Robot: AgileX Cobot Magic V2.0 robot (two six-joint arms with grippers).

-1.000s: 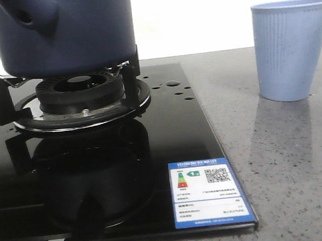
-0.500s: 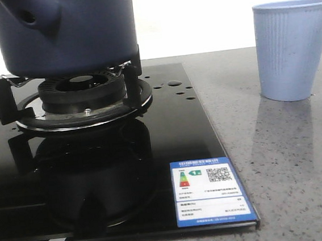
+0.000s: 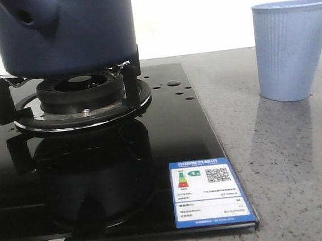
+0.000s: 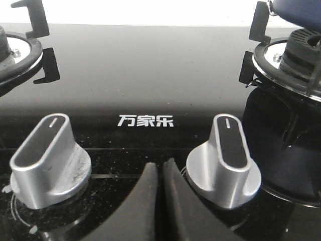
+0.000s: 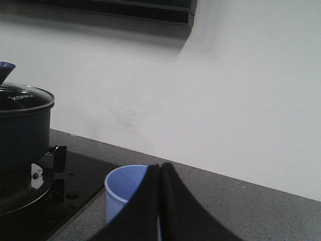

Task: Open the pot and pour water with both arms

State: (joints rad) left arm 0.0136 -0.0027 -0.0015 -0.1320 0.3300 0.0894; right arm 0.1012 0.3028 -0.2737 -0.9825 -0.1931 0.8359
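Observation:
The dark navy pot (image 3: 66, 30) stands on the gas burner (image 3: 79, 97) at the left of the front view, its side socket with a round hole (image 3: 27, 16) facing me. In the right wrist view the pot (image 5: 20, 130) carries a glass lid (image 5: 22, 98). The pale blue ribbed cup (image 3: 294, 48) stands on the grey counter at the right; it shows behind my right gripper (image 5: 160, 168), which is shut and empty. My left gripper (image 4: 161, 165) is shut and empty, low over the hob between two silver knobs. Neither gripper shows in the front view.
The black glass hob (image 3: 98, 178) has a blue energy label (image 3: 209, 193) at its front right corner. Two silver knobs (image 4: 47, 160) (image 4: 225, 160) flank my left gripper. A second burner (image 4: 15, 50) lies left. A white wall stands behind the grey counter (image 3: 291, 165).
The front view has shifted by a few pixels and back. Pot and cup have not moved.

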